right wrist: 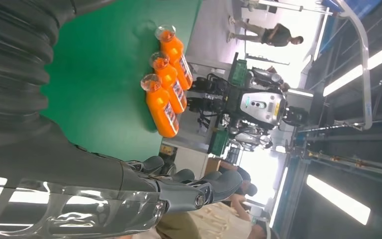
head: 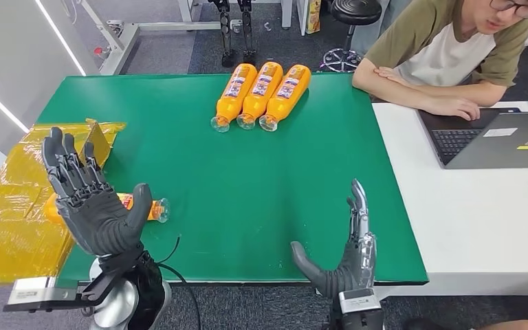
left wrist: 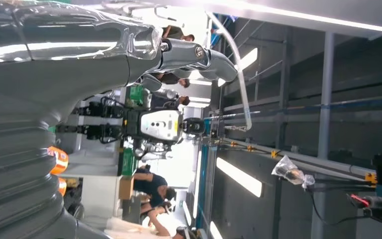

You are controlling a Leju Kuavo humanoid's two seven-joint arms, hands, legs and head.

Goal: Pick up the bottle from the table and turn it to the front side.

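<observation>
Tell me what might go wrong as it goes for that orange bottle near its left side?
The bottle lies on its side at the green mat's left edge, so a nudge might roll it off toward the yellow bags. The left robot hand partly hides the bottle from the head view, so the aim could be off. The open right robot hand looks too far away to help.

The green table [head: 247,172] is evenly and brightly lit from overhead, and only faint, soft shadows are cast beside the three orange bottles [head: 261,95] at its far edge. Beyond the table, glare is seen from long ceiling light strips [right wrist: 337,198], and the background near them is washed out. Bright reflections are carried on the glossy cover of the left hand [left wrist: 79,45].
</observation>
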